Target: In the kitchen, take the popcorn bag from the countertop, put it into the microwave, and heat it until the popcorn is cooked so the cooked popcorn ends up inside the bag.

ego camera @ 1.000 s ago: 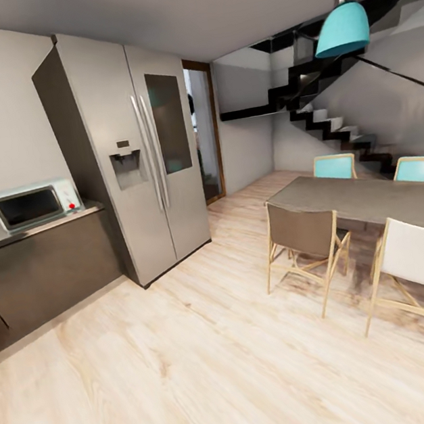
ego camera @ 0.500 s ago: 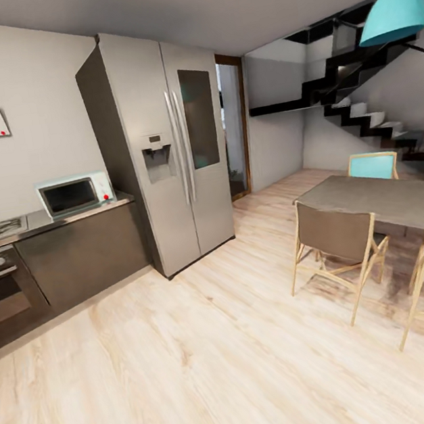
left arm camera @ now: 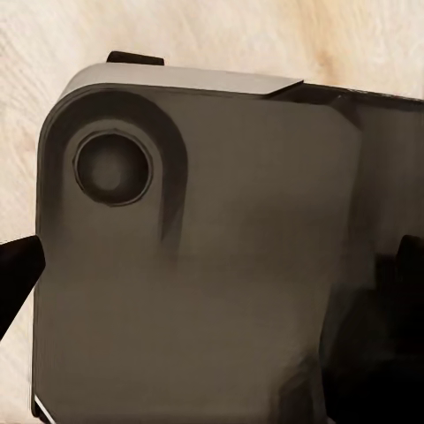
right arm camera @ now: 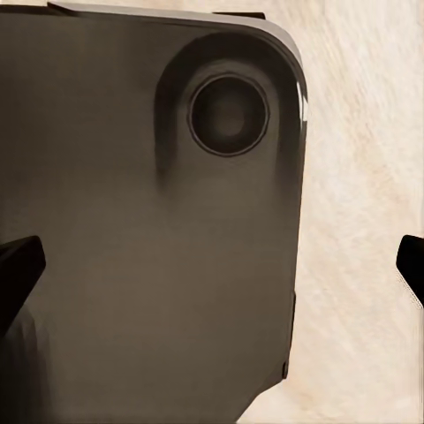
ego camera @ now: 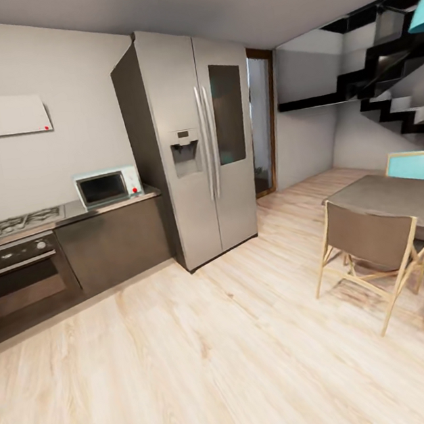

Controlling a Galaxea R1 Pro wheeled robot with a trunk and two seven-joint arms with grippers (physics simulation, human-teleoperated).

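Presently the microwave [ego camera: 108, 186] stands on the desk [ego camera: 111, 204] at its far end, just beside the tall steel fridge [ego camera: 201, 145], its dark door shut. Along the same desk a gas hob [ego camera: 14, 223] sits above a built-in oven [ego camera: 21, 276]. No sack can be made out on the worktop at this range; it may be too small to tell. A dining table [ego camera: 402, 199] with a brown chair [ego camera: 372, 248] and a blue chair [ego camera: 415, 166] stands well apart on the pale wood floor [ego camera: 216, 369], before a dark staircase [ego camera: 393, 101].

The left end effector [left arm camera: 212, 274] shows dark fingertips [left arm camera: 18, 274] spread wide, open and empty, over the robot's dark base [left arm camera: 194, 265]. The right end effector [right arm camera: 216, 265] likewise stands open, its fingertips [right arm camera: 18, 269] wide apart.
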